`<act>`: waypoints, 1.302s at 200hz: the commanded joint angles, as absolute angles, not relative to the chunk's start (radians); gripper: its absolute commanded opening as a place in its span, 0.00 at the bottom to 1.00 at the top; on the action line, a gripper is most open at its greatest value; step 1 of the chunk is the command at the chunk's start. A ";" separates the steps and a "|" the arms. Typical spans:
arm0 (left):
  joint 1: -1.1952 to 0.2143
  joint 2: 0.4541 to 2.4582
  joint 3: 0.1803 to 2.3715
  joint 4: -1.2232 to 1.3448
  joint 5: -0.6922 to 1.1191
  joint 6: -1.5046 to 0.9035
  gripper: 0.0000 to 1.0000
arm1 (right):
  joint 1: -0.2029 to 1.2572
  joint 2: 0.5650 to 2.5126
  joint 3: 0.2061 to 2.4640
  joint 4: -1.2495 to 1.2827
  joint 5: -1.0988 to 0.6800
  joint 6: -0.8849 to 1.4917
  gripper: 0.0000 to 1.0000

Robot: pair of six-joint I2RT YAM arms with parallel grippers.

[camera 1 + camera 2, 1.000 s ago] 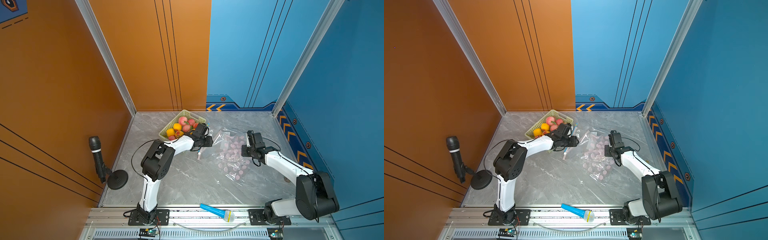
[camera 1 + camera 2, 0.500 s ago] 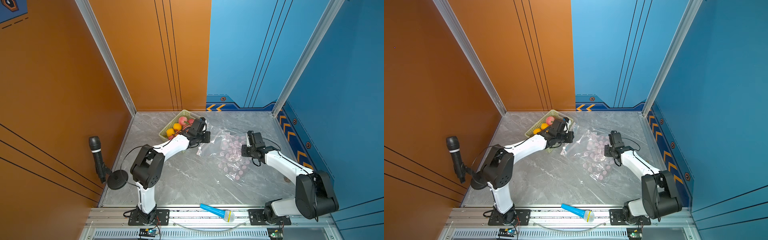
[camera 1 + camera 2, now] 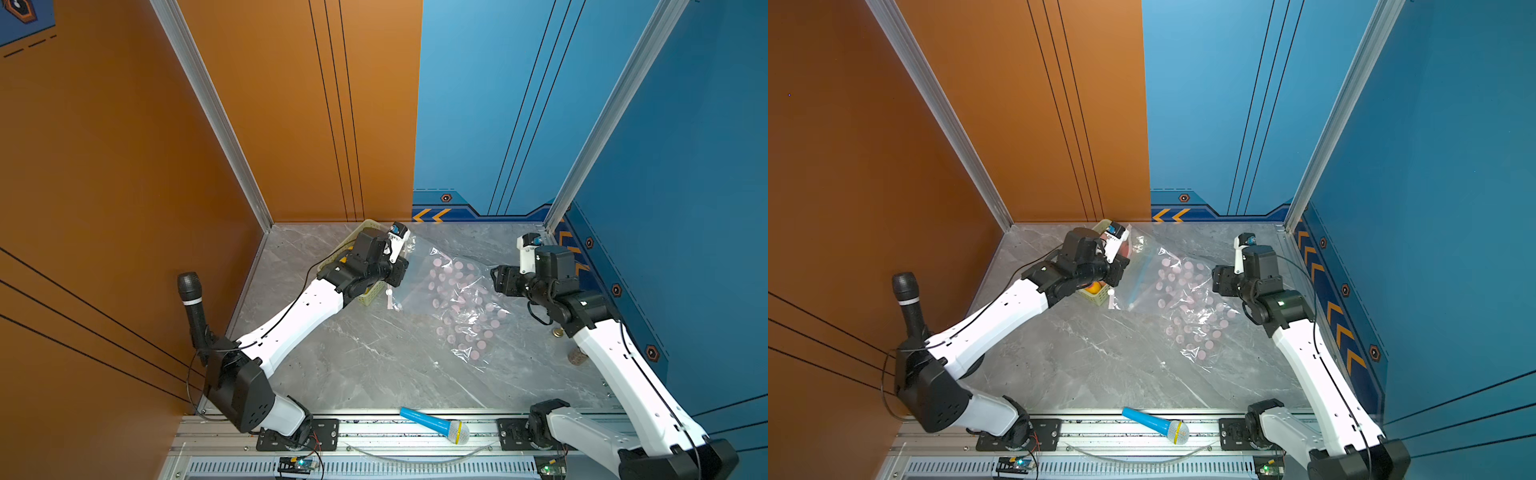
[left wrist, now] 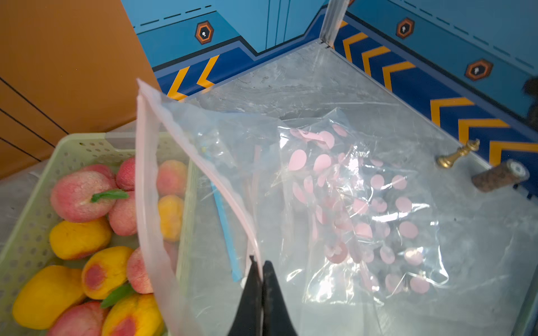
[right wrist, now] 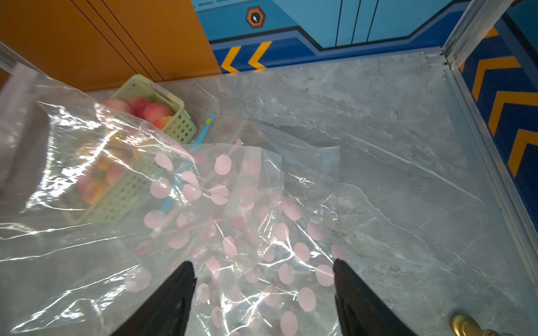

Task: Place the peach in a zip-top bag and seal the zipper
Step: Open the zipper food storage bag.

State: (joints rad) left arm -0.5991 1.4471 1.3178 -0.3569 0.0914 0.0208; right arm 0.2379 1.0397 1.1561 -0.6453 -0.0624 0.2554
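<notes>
A clear zip-top bag [image 3: 457, 299] [image 3: 1183, 299] with pink dots lies on the grey table. My left gripper [image 4: 262, 263] is shut on the pink zipper strip of the bag [image 4: 349, 203] and holds that lip up beside the basket. The blue strip of the other lip hangs lower. Pink peaches [image 4: 78, 195] lie with yellow fruit in a pale green basket [image 4: 87, 145], next to the bag's mouth. My right gripper [image 5: 262, 261] stands open high above the table, holding nothing.
A black microphone on a stand [image 3: 191, 299] is at the left wall. A blue toy microphone [image 3: 434, 424] lies on the front rail. A gold chess piece [image 4: 457, 154] and a cork cylinder [image 4: 499, 176] sit by the right wall. Walls enclose three sides.
My left gripper has shut on the bag's zipper edge and lifted it by the basket. My right gripper has opened, let go of the bag and moved well up.
</notes>
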 commanded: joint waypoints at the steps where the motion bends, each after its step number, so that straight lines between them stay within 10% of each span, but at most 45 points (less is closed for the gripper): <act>1: -0.619 1.353 1.297 -0.446 0.144 0.247 0.00 | 0.258 1.030 1.265 -0.792 -0.161 0.260 0.77; 146: -0.733 1.065 1.184 -0.550 0.368 0.887 0.00 | 0.429 1.199 1.660 -0.894 -0.448 0.261 0.78; 260: -0.753 1.193 1.216 -0.552 0.491 0.974 0.00 | 0.779 1.420 1.842 -1.196 -0.120 0.043 0.82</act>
State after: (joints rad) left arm -0.7429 1.1915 1.1873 -0.5400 0.4427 0.9539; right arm 0.7586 1.3994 1.7962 -1.1221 -0.2001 0.0994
